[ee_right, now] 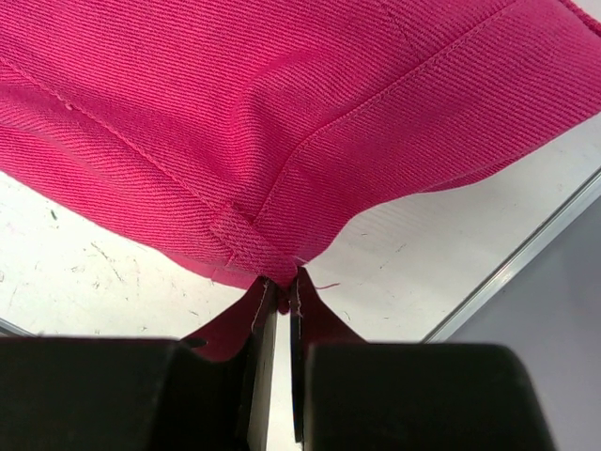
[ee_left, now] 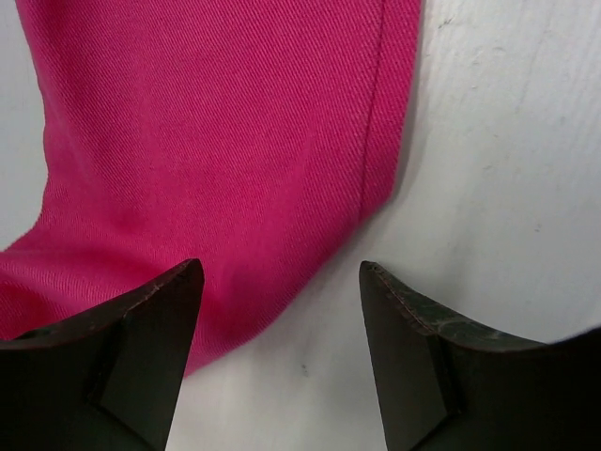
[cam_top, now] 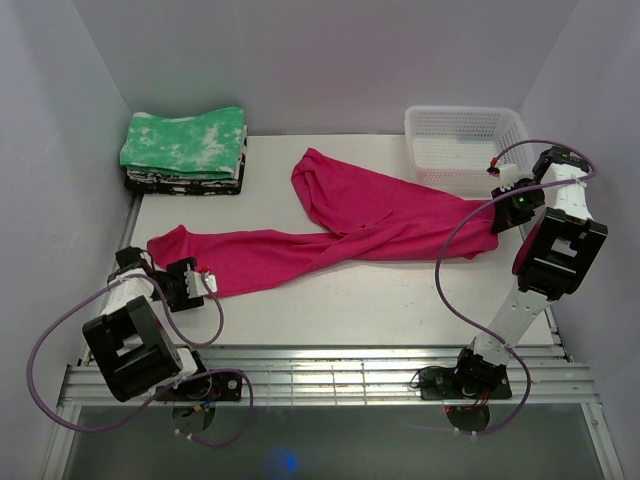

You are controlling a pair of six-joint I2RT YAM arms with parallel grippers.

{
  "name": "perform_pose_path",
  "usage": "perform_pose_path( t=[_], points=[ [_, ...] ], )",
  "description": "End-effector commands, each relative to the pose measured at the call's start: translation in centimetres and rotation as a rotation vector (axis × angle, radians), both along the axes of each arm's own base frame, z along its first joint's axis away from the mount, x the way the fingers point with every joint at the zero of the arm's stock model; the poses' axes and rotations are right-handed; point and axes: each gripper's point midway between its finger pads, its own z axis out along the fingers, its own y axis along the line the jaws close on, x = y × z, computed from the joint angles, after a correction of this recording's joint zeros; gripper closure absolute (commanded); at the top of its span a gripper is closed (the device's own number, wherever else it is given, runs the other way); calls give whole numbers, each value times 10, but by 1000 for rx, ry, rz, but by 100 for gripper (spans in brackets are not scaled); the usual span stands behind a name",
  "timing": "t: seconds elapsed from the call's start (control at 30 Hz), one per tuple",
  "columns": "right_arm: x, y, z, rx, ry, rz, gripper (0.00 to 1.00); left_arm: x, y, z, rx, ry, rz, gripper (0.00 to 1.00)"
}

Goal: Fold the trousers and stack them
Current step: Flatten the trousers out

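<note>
right pincer (ee_right: 282,285) tight on edge of trousers (ee_right: 282,122)

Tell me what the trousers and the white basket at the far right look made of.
Trousers: woven fabric, perhaps a cotton twill, matte; fine diagonal ribs and stitched seams show close up. Basket: apparently moulded plastic, white, faintly translucent; regular lattice of holes in its walls.

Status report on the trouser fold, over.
Left gripper open at leg end. Right gripper shut on trousers edge. Trousers unfolded. Basket near right gripper, not blocking.
</note>
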Motion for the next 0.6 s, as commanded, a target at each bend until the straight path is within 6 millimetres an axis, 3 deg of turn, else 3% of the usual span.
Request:
perform_pose_path(
  t=[0.0,0.1,0.17,0.23,0.27,0.3,0.33,0.37,0.4,0.47,0.5,0.57],
  points=[
    [3,-1,17,-16,-35,25,92,35,2,5,189,-216,-252,23],
    [6,-3,17,-20,-38,25,92,34,5,-12,234,-152,-292,29],
    [7,-3,19,-19,-39,23,92,41,9,-11,228,-133,-273,49],
    [7,-3,22,-21,-44,26,92,48,7,2,184,-138,-240,64],
    [7,-3,24,-24,-50,29,92,31,-3,4,104,-47,-218,77],
    [5,-5,26,-36,-56,42,92,41,-1,32,94,-67,-209,82],
    [0,-4,28,-43,-61,51,92,20,-18,42,-9,22,-203,86],
    [-2,-5,29,-52,-67,57,92,15,-23,56,-58,59,-169,90],
    [-5,-7,29,-56,-68,59,92,22,-24,83,-84,38,-142,99],
    [-12,-11,28,-72,-73,74,92,2,-47,118,-249,139,-82,100],
    [-16,-19,29,-87,-74,65,92,12,-45,141,-315,181,50,100],
    [-21,-30,30,-97,-79,65,92,15,-47,158,-361,193,126,100]
  ],
)
